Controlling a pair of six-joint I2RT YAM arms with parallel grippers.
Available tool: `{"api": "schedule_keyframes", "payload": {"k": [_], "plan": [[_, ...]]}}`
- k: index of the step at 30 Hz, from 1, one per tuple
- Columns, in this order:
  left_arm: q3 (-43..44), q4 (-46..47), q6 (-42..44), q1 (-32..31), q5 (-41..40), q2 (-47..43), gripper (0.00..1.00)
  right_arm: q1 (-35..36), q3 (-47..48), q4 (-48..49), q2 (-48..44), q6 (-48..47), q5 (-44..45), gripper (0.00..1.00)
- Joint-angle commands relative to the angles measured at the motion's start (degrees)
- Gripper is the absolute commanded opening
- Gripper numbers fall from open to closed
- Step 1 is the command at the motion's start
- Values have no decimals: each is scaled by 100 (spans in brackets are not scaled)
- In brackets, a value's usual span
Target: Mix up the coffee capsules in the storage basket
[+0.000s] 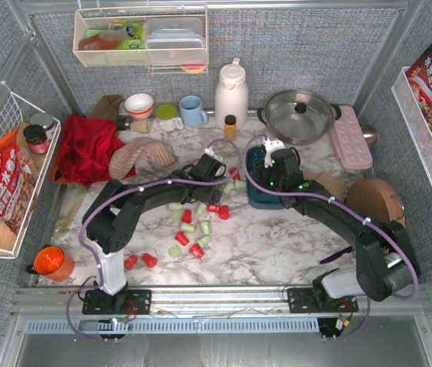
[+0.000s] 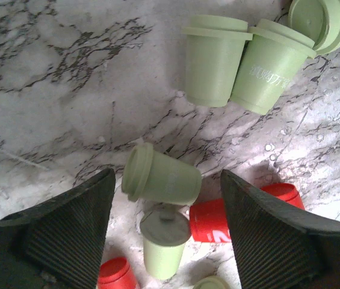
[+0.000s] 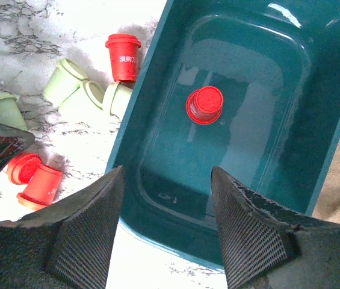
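Note:
Red and pale green coffee capsules (image 1: 189, 222) lie scattered on the marble table left of the dark teal storage basket (image 1: 258, 197). My left gripper (image 1: 219, 174) hangs low over a cluster of them. In the left wrist view it (image 2: 166, 205) is open, with a green capsule (image 2: 160, 179) lying on its side between the fingers, touching neither; another green capsule (image 2: 164, 241) and a red one (image 2: 209, 220) lie close by. My right gripper (image 3: 166, 198) stands open and empty above the inside of the basket (image 3: 151, 102), which holds one red capsule (image 3: 204, 105).
A red cloth (image 1: 86, 149) and a striped towel (image 1: 141, 157) lie at the back left. Mugs (image 1: 193, 111), a white kettle (image 1: 231, 92), an amber bottle (image 1: 230, 126), a steel pot (image 1: 300, 115) and a pink tray (image 1: 351, 138) line the back. An orange cup (image 1: 51, 262) sits front left.

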Motion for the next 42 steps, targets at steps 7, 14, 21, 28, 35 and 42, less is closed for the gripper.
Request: {"api": "schedule_keyframes", "payload": {"k": [7,14,21,28,35,42], "plan": [[367,-567,223,11,231,405,72,9,80,-76,-51,-120,-19,63],[451,-644,270,5,327,395,54,9,192,-324,-80,-272,-245,63],[203,-119,376,-2,753,-116,51,25,409,-653,-367,-164,-600,63],[-1274,2045,844,-118,1199,-1757,51,82,523,-438,-613,711,-2039,63],[-2908,4457,1647,-523,1920,-2840,51,288,757,-20,-567,1301,-2770,63],[-3350,5097,2047,-713,1958,-3244,51,615,1048,-438,-472,1060,-3137,63]]}}
